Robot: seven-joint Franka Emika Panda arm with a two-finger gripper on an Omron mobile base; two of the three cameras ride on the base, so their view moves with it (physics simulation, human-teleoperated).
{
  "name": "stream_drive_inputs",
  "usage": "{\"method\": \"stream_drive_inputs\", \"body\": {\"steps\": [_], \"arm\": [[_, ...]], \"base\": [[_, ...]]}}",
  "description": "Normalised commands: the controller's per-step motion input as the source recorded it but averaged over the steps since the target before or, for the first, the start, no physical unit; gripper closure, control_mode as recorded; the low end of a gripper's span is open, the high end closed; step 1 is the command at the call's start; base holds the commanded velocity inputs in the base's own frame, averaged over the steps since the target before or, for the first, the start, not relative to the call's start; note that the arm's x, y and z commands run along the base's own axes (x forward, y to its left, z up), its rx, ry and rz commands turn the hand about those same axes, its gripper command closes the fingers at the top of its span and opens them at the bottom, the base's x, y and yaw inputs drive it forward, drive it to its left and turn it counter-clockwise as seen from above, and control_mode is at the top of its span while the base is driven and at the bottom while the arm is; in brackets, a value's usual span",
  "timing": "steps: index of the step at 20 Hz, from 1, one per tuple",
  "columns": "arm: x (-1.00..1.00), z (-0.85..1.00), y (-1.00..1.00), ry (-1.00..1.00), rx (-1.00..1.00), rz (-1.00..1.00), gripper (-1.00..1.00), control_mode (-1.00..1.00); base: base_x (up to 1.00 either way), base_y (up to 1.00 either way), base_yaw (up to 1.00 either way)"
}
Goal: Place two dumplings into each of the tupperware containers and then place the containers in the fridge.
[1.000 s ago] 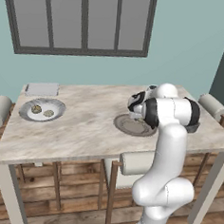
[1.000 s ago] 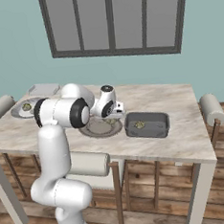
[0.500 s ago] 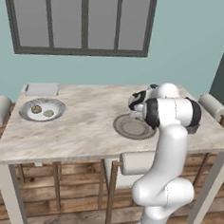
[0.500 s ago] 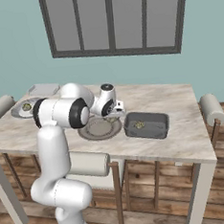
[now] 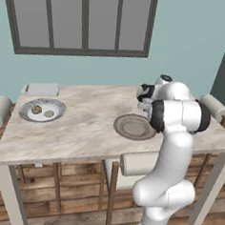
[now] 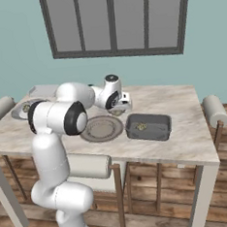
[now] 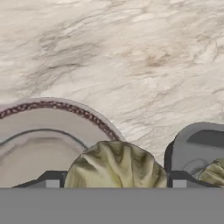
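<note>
Table: pale marble-patterned rectangular tabletop (image 5: 84, 126) on light legs, over a wooden plank floor.
Gripper: dark two-finger claw (image 6: 119, 107) on the white arm, above the table between the near plate and the far edge; fingers spread wide, with a tan-olive pleated dumpling (image 7: 116, 166) sitting between the two dark fingertips (image 7: 51, 179) in the hand view; a firm grip on it cannot be told.
Near plate: round grey plate with a dark reddish rim band (image 5: 134, 126), bare, directly below and beside the claw; its rim curves past the held dumpling in the hand view.
Box with dumpling: shallow rectangular dark grey plastic box with rounded corners (image 6: 162, 131), just to the right of the near plate in the right base view; one small olive lump (image 6: 142, 126) lying inside.
Second box: flat pale grey rectangular container (image 5: 42, 89) at the far left corner of the table, well apart from the arm.
Far plate: round grey plate (image 5: 26, 113) just in front of the second box, bearing two small tan lumps (image 5: 36, 110) side by side.
In the way: the arm's bulky white and dark elbow (image 5: 178, 115), covering the right part of the table in the left base view.
Surroundings: dark-framed window (image 6: 112, 23) on a teal wall; padded pale chair backs (image 6: 215, 110) at the table ends and one chair back (image 5: 139, 163) tucked under the near side.
</note>
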Motion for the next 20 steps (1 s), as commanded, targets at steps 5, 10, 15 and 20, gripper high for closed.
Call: {"method": "stream_drive_inputs", "body": {"steps": [5, 10, 15, 20], "arm": [[-0.40, 0.09, -0.93, 0.02, 0.00, -0.12, 1.00, -1.00], [-0.22, -0.08, -1.00, 0.07, 0.00, -0.17, 1.00, -1.00], [-0.06, -0.04, -1.00, 0.12, 0.00, -0.22, 1.00, -1.00], [0.00, 0.00, -0.94, 0.16, 0.00, -0.19, 1.00, -1.00]], "base": [[0.00, 0.00, 0.00], [0.00, 0.00, 0.00], [0.00, 0.00, 0.00], [0.00, 0.00, 0.00]]}}
